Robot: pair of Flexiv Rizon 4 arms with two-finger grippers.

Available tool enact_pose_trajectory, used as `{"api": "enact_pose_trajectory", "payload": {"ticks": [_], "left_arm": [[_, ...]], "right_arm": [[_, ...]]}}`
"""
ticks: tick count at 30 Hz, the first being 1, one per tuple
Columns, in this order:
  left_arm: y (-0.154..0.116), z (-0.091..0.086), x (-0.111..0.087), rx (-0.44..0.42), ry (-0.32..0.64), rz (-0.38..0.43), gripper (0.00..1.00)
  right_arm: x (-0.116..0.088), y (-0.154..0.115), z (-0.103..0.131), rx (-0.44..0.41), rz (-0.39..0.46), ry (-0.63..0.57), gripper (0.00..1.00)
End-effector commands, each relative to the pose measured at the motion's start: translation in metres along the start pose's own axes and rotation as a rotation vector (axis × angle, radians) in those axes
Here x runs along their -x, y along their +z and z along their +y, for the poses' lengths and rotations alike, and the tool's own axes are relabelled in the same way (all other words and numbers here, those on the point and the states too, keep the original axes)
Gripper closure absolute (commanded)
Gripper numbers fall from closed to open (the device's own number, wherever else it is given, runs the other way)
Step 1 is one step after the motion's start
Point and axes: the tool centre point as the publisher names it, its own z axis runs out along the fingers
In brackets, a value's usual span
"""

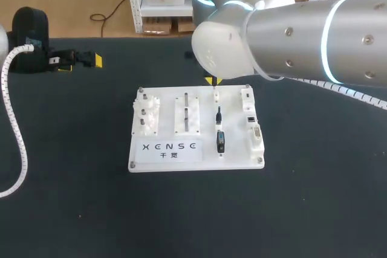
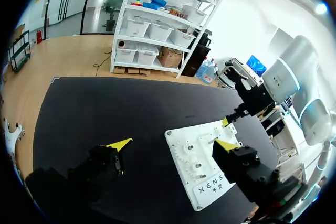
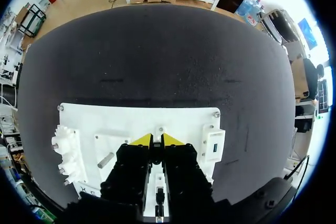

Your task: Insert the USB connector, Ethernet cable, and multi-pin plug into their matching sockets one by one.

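While two plugs lie in their row on the white rectangular plastic fixture board (image 1: 239, 162) and the right gripper holds the third, none is in a socket yet. The row runs front to back just left of the white socket blocks (image 1: 254, 131) on the board's right edge. The blocky black plug (image 1: 221, 142) is nearest the board's front edge, the slim black plug (image 1: 218, 115) mid-board, and an empty pale plug (image 1: 216, 95) holder toward the far edge. Which is USB, Ethernet or multi-pin: cannot tell.

Risk, judged: the right gripper (image 3: 157, 140) hangs over the far end of the row, above the empty pale holder. A plug held skewed would likely jam at the socket mouth. The plugs lie close, so the slim one could get dragged.

Jaws: the right pair is drawn almost together, with only a narrow dark slit between the yellow tips, and a plug is gripped there. The left gripper (image 2: 173, 144) sits well off the board's left side, fingers spread wide, empty.
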Motion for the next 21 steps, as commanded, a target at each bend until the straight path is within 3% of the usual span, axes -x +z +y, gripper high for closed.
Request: {"api": "enact_pose_trajectory", "payload": {"ticks": [1,13,21], "left_arm": [[0.0,0.0,0.0,0.0,0.0,0.0,0.0],[0.0,0.0,0.0,0.0,0.0,0.0,0.0],[0.0,0.0,0.0,0.0,0.0,0.0,0.0]], "right_arm": [[-0.008,-0.011,-0.014,0.004,-0.018,0.002,1.0],[-0.016,-0.002,-0.062,-0.038,-0.053,0.005,1.0],[-0.018,0.0,-0.071,-0.039,-0.04,0.015,1.0]]}}
